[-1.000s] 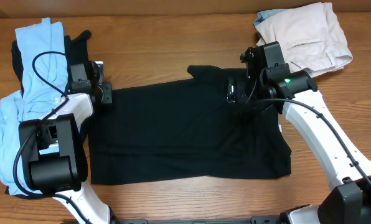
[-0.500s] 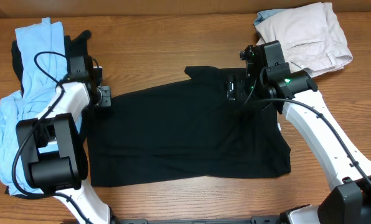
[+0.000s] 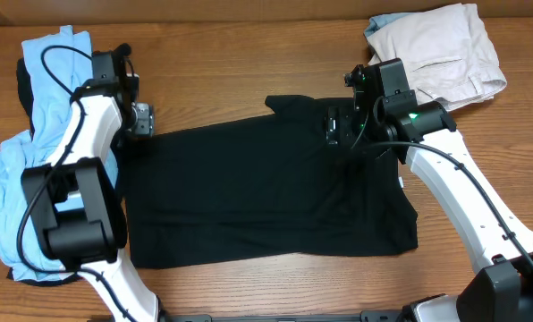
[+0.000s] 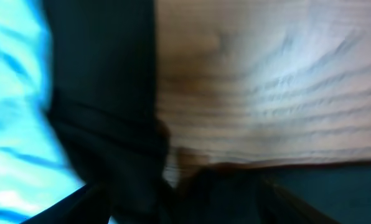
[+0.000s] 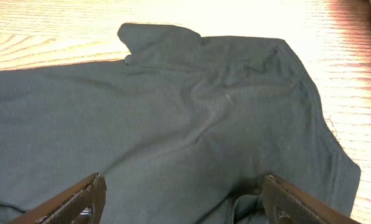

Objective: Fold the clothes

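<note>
Overhead, the black T-shirt (image 3: 266, 192) lies spread on the table (image 3: 249, 54), no fold yet made. The left pincer (image 3: 139, 119) has drawn back off its corner toward the light blue shirt (image 3: 52, 63), while the right pincer (image 3: 336, 127) stays over the shoulder. The left wrist view is too blurred to tell its grip. The right wrist view shows its fingers (image 5: 79, 199) held apart.

black T-shirt (image 3: 266, 192) | spread flat | table centre | slightly wrinkled
</note>
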Controlling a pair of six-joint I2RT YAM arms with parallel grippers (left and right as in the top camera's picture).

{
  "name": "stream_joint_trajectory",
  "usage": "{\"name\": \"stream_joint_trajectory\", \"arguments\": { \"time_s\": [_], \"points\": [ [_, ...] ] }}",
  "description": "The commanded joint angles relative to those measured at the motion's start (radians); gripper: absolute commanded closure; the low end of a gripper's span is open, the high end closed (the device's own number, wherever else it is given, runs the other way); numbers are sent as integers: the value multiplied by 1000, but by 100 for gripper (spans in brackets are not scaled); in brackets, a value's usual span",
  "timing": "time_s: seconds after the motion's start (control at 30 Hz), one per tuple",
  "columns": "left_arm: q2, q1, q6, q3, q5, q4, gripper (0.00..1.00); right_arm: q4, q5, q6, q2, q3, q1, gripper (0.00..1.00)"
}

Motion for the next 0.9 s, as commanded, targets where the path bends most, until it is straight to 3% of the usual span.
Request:
{"name": "stream_joint_trajectory", "arguments": {
  "time_s": [0.0,0.17,0.27,0.33,0.6,0.77,0.87],
  "points": [
    [79,5,39,9,19,-23,27,3,-1,-8,1,11,-3,16],
    [103,5,36,9,26,-44,32,3,-1,-8,1,11,-3,16],
    [103,5,35,10,25,-43,65,5,-1,-8,1,11,-3,16],
    [103,5,32,10,25,-43,75,10,0,-8,1,11,-3,16],
    [103,5,28,46,25,-87,95,36,0,-8,1,11,-3,17],
    [103,5,-18,185,25,-234,96,105,32,-2,11,11,-3,32],
    [103,5,-68,291,26,-345,96,215,119,-2,67,11,-3,34]
  ]
}}
